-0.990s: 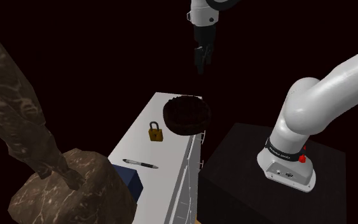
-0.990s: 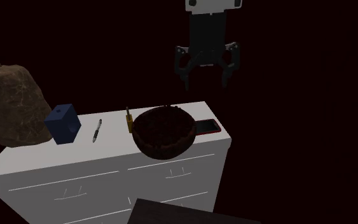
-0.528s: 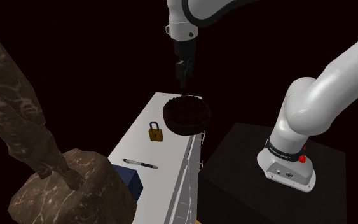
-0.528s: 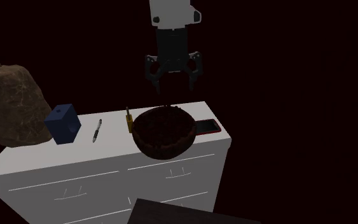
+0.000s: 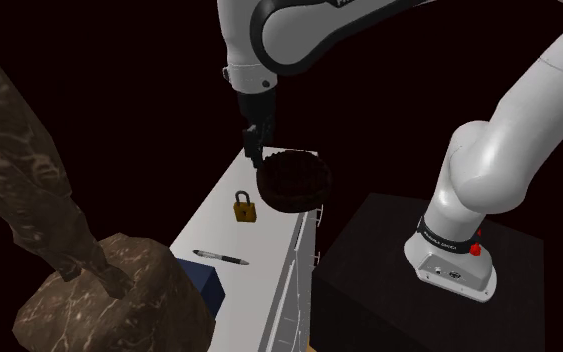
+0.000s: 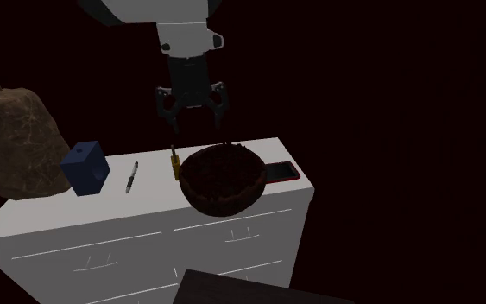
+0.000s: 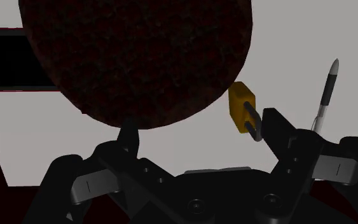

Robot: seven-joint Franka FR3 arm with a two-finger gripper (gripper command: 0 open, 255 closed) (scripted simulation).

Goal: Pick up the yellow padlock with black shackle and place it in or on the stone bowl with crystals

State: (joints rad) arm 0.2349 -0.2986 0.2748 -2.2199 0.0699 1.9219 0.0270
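Open gripper (image 6: 192, 111) hovers above the cabinet top, holding nothing.
White arm (image 5: 489, 160) arches over from the stand (image 5: 389, 270), wrist vertical, fingers pointing down and spread apart. In the shoulder view the gripper sits at 11 o'clock of the dark stone bowl (image 5: 294, 180). The yellow padlock (image 5: 244, 208) rests on the white drawer cabinet (image 5: 204, 235) at 8 o'clock of the bowl, near it, untouched. A pen (image 5: 219, 257) lies at 7 o'clock of the padlock.

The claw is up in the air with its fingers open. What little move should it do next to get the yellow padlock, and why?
Probably slide sideways, away from the dark bowl, until the yellow padlock sits midway between its fingers. The claw is open and above the counter, but the padlock lies close to one finger, off centre, so lowering now would likely miss it.
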